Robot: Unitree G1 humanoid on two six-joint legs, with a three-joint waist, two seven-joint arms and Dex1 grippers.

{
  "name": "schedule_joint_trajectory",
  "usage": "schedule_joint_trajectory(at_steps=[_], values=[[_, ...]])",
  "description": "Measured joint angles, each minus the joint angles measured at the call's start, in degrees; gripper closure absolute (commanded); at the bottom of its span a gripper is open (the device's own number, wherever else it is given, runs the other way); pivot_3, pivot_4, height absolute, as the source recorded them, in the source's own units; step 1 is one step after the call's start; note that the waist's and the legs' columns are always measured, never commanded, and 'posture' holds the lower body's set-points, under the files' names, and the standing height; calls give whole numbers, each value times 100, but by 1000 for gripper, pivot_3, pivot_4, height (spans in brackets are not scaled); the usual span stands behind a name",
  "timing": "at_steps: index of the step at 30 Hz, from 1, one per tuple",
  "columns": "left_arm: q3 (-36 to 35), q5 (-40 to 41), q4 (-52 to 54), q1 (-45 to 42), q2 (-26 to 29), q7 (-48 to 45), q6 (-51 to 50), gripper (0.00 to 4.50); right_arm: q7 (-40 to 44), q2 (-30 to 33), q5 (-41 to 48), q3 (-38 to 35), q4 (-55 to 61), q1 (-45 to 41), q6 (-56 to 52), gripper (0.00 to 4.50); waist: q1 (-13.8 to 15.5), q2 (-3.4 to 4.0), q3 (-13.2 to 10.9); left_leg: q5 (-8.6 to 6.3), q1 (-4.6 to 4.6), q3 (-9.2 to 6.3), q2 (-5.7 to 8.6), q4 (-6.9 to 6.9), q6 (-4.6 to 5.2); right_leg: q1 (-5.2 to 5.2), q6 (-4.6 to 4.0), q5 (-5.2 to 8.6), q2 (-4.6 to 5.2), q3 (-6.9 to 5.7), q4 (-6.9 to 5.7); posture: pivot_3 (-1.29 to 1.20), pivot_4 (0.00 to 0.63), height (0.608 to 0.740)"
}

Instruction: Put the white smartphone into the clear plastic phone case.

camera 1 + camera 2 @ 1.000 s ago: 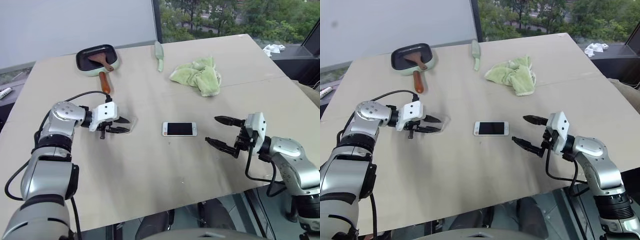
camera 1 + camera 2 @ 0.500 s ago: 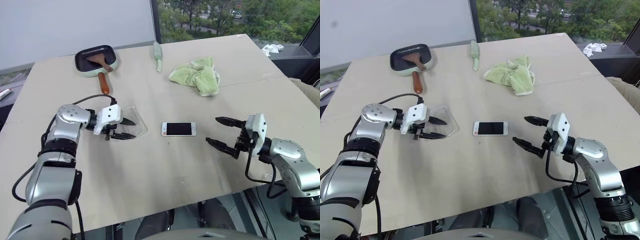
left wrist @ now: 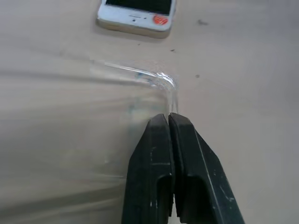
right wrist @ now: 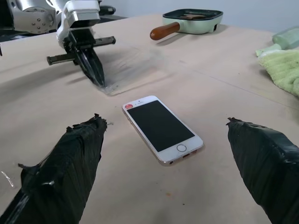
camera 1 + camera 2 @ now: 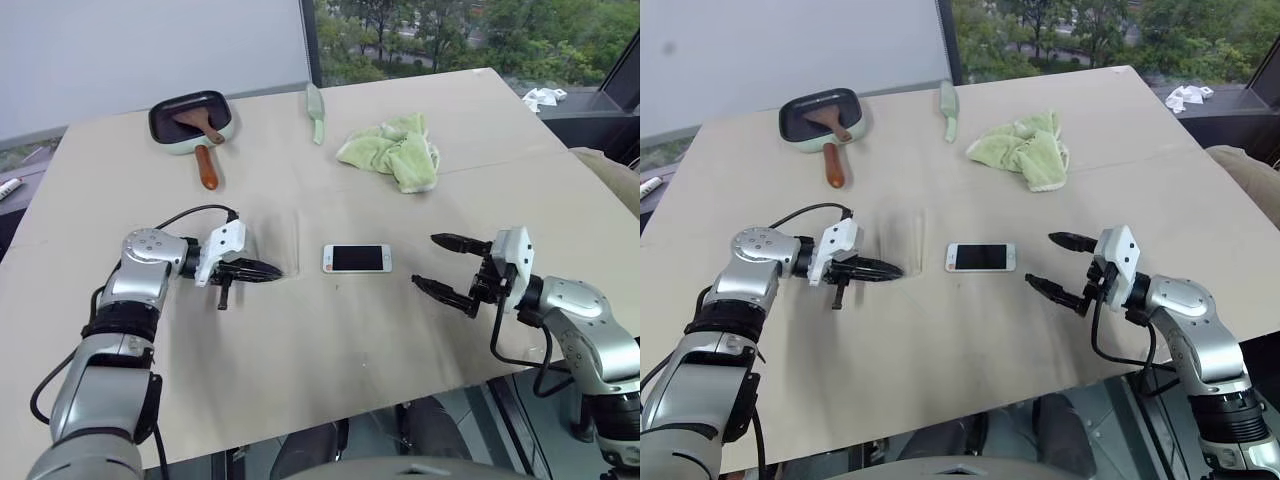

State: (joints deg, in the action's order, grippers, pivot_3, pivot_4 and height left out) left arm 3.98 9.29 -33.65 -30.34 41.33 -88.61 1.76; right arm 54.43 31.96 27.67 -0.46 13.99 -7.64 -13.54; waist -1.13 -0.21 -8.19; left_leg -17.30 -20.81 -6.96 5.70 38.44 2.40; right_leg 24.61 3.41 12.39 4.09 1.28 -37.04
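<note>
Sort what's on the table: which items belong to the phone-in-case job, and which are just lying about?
Job items: white smartphone; clear plastic phone case, pinched at a corner by the shut left gripper; open right gripper.

Lying about: green cloth; pan holding a wooden utensil; pale green tool.

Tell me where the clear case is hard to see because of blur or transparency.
Left wrist view: the clear plastic phone case is smeared and blurred behind the shut left gripper. Left eye view: nearly invisible against the table. Right wrist view: faint sheen beside the sharp white smartphone.
</note>
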Motion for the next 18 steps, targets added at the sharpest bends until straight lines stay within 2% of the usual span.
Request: schedule_joint_trajectory(at_steps=[4, 11, 18], values=[[-190, 453, 1267, 815, -149, 523, -967, 4419, -49, -22, -24, 2, 14, -1, 8, 0, 47, -1, -1, 0, -3, -4, -1, 2, 0, -1, 0, 0, 2, -2, 0, 0, 150, 740], [-374, 958, 2981, 1743, -620, 1657, -1940, 4419, -68, -65, -49, 8, 23, -4, 16, 0, 53, -4, -3, 0, -5, -7, -2, 1, -1, -1, -1, -1, 5, 3, 5, 0, 150, 740], [-453, 1190, 3543, 1827, -925, 2541, -2374, 4419, -50, -106, -73, 10, -25, -25, 65, 0, 55, -4, -3, 0, -4, -4, -2, 2, -2, -3, -2, -1, 6, -1, 5, 0, 150, 740]])
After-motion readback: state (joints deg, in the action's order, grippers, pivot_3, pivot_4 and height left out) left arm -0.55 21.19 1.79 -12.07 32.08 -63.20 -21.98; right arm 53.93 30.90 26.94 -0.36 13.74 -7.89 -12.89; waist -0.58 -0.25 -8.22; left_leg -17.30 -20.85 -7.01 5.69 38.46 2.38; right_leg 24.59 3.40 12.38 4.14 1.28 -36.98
